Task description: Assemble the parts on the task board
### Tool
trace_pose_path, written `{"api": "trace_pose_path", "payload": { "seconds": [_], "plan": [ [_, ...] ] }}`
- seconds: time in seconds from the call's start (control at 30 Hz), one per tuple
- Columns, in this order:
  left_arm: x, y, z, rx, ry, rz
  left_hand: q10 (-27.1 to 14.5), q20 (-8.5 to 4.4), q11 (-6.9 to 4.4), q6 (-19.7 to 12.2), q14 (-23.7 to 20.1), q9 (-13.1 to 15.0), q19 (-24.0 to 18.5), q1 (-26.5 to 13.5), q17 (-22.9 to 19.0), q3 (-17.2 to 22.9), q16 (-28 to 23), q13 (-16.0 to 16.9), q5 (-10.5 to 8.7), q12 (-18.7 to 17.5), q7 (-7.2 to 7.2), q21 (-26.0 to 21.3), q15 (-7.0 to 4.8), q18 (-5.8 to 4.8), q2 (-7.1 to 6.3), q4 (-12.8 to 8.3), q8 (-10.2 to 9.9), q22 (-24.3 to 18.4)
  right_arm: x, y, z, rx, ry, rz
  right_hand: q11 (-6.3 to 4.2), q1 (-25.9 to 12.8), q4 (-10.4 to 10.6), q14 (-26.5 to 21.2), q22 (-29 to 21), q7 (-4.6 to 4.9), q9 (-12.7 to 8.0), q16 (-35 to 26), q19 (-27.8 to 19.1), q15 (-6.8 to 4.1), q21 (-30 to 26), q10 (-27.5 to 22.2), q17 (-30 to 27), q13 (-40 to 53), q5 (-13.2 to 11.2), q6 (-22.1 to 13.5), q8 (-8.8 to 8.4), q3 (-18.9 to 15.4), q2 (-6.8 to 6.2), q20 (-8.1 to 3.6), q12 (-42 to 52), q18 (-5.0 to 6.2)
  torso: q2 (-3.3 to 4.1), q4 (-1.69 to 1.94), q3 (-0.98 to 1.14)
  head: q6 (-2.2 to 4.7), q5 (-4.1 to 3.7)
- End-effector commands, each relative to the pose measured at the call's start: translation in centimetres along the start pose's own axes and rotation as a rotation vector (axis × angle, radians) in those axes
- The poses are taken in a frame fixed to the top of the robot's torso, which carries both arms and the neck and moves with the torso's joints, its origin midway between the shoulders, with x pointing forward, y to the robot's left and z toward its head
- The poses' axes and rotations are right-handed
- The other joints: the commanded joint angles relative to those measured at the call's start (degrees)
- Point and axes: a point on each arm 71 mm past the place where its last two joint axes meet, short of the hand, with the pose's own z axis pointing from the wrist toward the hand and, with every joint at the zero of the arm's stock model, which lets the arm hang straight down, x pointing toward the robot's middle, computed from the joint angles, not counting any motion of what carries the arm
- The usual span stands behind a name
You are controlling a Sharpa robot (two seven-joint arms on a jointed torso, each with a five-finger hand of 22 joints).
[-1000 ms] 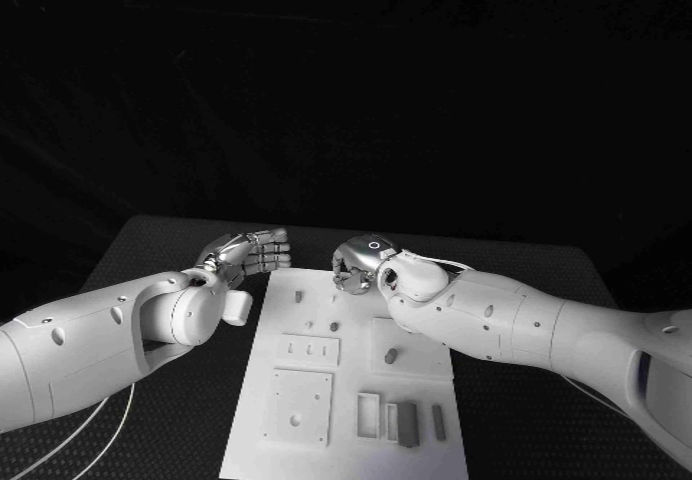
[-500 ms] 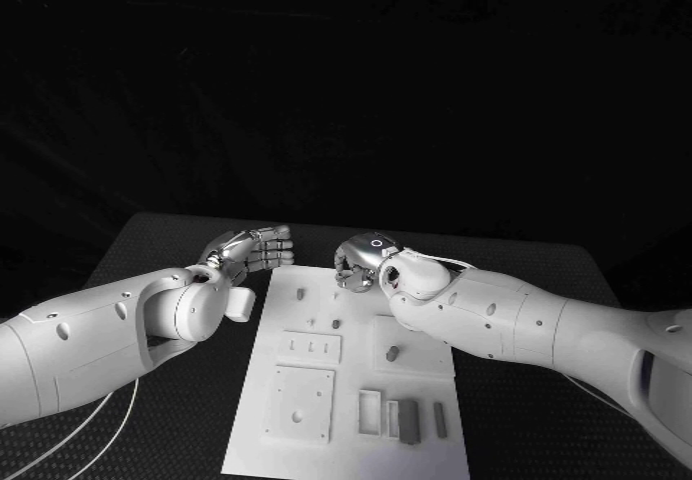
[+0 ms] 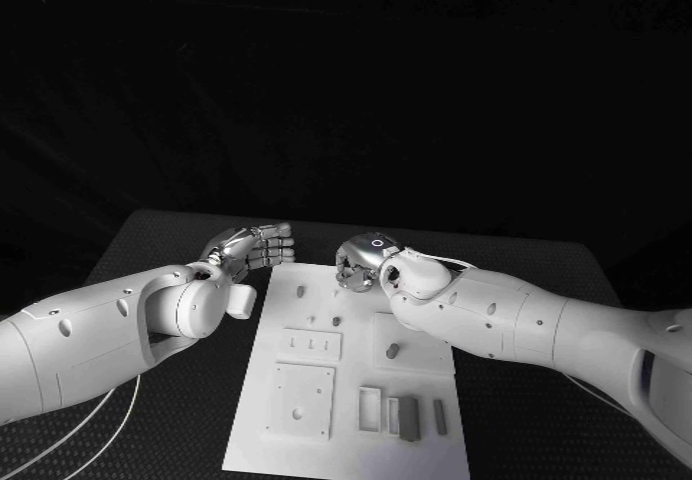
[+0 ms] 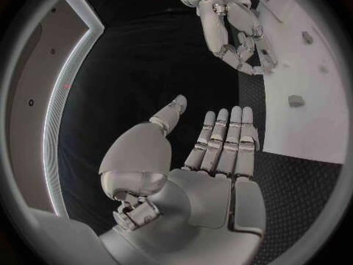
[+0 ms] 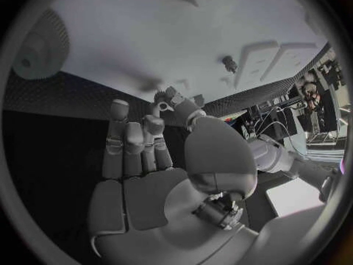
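Left hand (image 3: 248, 248): hovers above the black table (image 3: 144, 250), just off the far left corner of the task board (image 3: 433, 455). In the left wrist view the palm (image 4: 213, 188) is flat, the fingers (image 4: 224, 138) lie straight and side by side, the thumb stands apart, and nothing is held.
Right hand (image 3: 364, 263): rests on the far edge of the task board, knuckles up. In the right wrist view the fingers (image 5: 132, 141) are curled and the thumb is bent across toward them. No part is seen in its grasp; whether the fingertips pinch something small cannot be told.
Hand spacing: the two hands are near each other but apart; the right hand (image 4: 239, 32) also appears in the left wrist view, fingers down at the board edge.
Task board: white plate lying flat, reaching from under the right hand back toward the robot.
Pegs: a small grey peg (image 3: 300, 293) stands on the board just beside the left hand; another (image 3: 336, 322) stands nearer the robot, between the two arms; a third (image 3: 392, 351) stands beside the right forearm.
Square plates: a small plate (image 3: 310, 346) and a larger plate (image 3: 299, 401) lie on the board's left half, behind the left hand.
Bars: a group of narrow upright pieces (image 3: 404, 415) sits at the board's near end, well apart from both hands.
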Motion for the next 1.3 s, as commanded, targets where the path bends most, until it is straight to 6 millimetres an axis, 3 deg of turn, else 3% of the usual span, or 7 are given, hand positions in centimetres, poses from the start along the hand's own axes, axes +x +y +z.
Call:
{"api": "trace_pose_path", "payload": {
  "seconds": [0.03, 0.43, 0.83, 1.3],
  "plan": [
    [0.31, -0.16, 0.07, 0.008, 0.018, -0.007, 0.32, 0.02, 0.20, 0.44, 0.12, -0.08, 0.28, -0.36, -0.09, -0.06, -0.26, -0.07, 0.20, -0.37, 1.25, -0.39, 0.36, 0.81, 0.22, -0.35, -0.23, -0.06, 0.52, 0.13, -0.08, 0.004, 0.024, -0.004, -0.08, -0.11, 0.07, 0.08, 1.04, 0.79, 0.03, 0.34, 0.33, -0.50, 0.38, 0.32, -0.10, -0.07, 0.01, 0.47, 0.19, 0.26, -0.29, -0.21, 0.27, 0.34, 0.03, -0.02, 0.00, -0.05, 0.01],
    [0.34, -0.16, 0.11, 0.008, 0.019, -0.007, 0.32, 0.03, 0.21, 0.44, 0.12, -0.10, 0.29, -0.38, -0.11, -0.06, -0.28, -0.07, 0.20, -0.39, 1.25, -0.41, 0.37, 0.80, 0.23, -0.37, -0.25, -0.07, 0.39, 0.65, 0.06, -0.002, 0.006, 0.012, 0.10, -0.23, 0.09, 0.13, 0.97, 1.01, -0.05, 0.32, 0.37, -0.39, 0.35, 0.45, -0.33, -0.18, 0.01, -0.34, -0.48, 0.36, -0.84, -0.27, 0.14, 0.34, -0.05, 0.00, -0.02, -0.09, 0.01],
    [0.27, -0.15, 0.09, 0.006, 0.016, -0.007, 0.32, 0.03, 0.21, 0.44, 0.13, -0.11, 0.30, -0.39, -0.13, -0.06, -0.29, -0.07, 0.20, -0.41, 1.26, -0.43, 0.37, 0.80, 0.23, -0.39, -0.27, -0.07, 0.47, 0.50, 0.05, 0.002, 0.011, 0.016, 1.87, 0.44, 0.07, -0.48, 0.91, 2.87, -1.25, 0.29, -0.15, 1.26, -0.03, -0.58, -0.88, -0.56, 0.01, -5.09, -3.84, 0.72, -2.69, 0.01, -0.71, 0.34, -0.03, -0.03, -0.04, -0.07, 0.03],
    [0.18, -0.15, 0.09, 0.006, 0.015, -0.007, 0.32, 0.03, 0.21, 0.45, 0.13, -0.12, 0.29, -0.38, -0.15, -0.06, -0.31, -0.08, 0.20, -0.43, 1.25, -0.45, 0.37, 0.80, 0.21, -0.42, -0.28, -0.07, 0.26, 0.11, -0.22, 0.018, -0.015, 0.037, 2.56, 0.21, 0.15, -0.64, 0.92, 3.59, -1.85, 0.43, -0.13, 1.92, -0.06, -0.91, -1.08, -0.62, 0.01, -7.06, -5.18, 0.70, -3.26, 0.16, -0.70, 0.34, -0.01, -0.07, 0.03, 0.03, 0.01]
  ]
}}
